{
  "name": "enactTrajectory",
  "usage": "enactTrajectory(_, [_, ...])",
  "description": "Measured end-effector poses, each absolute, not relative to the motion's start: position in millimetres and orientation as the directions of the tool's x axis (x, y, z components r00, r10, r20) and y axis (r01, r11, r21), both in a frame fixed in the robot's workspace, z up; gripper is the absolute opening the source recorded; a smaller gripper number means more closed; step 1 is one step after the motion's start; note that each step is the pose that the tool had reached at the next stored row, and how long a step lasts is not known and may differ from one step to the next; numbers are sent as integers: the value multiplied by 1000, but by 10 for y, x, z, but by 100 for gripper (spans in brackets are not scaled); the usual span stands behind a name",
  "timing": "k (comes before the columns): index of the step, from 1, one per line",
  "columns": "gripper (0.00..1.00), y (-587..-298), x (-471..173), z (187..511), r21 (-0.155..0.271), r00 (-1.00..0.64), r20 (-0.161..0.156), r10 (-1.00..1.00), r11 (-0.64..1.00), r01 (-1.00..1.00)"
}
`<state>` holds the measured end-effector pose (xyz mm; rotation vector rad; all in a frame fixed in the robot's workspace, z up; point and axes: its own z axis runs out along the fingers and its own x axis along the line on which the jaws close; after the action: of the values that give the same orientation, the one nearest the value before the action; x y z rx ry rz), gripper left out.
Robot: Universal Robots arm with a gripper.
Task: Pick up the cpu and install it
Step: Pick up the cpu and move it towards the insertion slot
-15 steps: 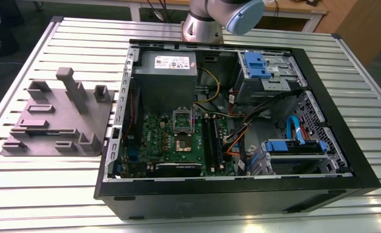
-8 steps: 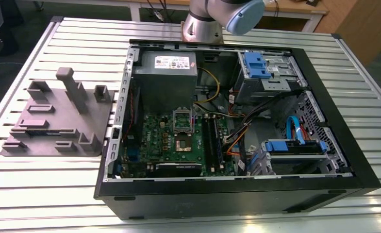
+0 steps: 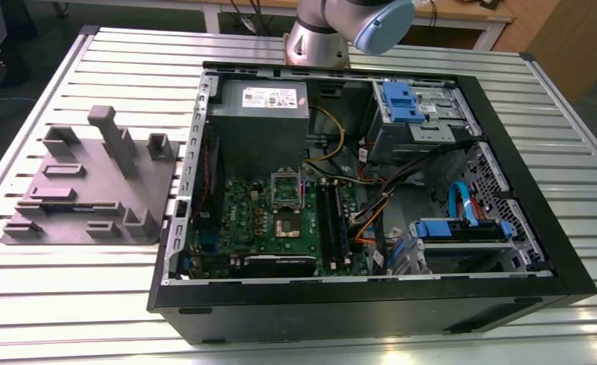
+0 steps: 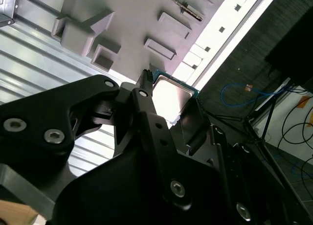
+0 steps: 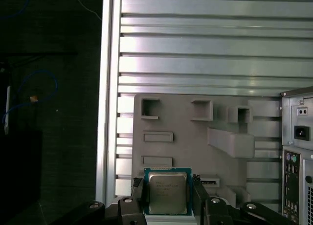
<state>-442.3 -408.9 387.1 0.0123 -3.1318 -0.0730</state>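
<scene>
The cpu (image 5: 167,191), a small square chip with a silver metal top and a green rim, sits between my gripper's (image 5: 168,199) two black fingers (image 5: 138,195). In the second wrist view the cpu (image 4: 171,94) shows again in the gripper (image 4: 171,112), one finger (image 4: 146,105) pressed on each side. The gripper is shut on it and holds it above the grey parts fixture (image 5: 195,137). In the exterior view the green motherboard (image 3: 277,220) lies inside the open computer case (image 3: 522,190), with its metal socket frame (image 3: 286,204) near the middle.
The grey fixture (image 3: 85,182) with raised blocks and slots lies on the slatted metal table (image 3: 75,289), at the exterior view's left of the case. Inside the case are a grey power supply (image 3: 262,103), blue drive bays (image 3: 410,103) and cables (image 3: 379,213). The arm's base (image 3: 319,38) stands behind the case.
</scene>
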Motion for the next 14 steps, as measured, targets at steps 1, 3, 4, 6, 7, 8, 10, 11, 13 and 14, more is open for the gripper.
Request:
enactTrajectory(1, [47,-4089,-4423,3871,47,-1000,9,-8,999,-8])
enactTrajectory(3, [47,-4089,-4419,3871,47,-1000,9,-8,999,-8])
enactTrajectory(4, [47,-4089,-4417,3871,47,-1000,9,-8,999,-8])
enactTrajectory(6, [47,-4089,-4415,3871,47,-1000,9,-8,999,-8])
enactTrajectory(7, [47,-4089,-4415,3871,47,-1000,9,-8,999,-8])
enactTrajectory(8, [47,-4089,-4413,3871,47,-1000,9,-8,999,-8])
enactTrajectory(10, [47,-4089,-4409,3871,47,-1000,9,-8,999,-8])
enactTrajectory(11, [47,-4089,-4408,3871,47,-1000,9,-8,999,-8])
enactTrajectory(13, [47,-4089,-4407,3871,47,-1000,9,-8,999,-8])
enactTrajectory(14, [47,-4089,-4407,3871,47,-1000,9,-8,999,-8])
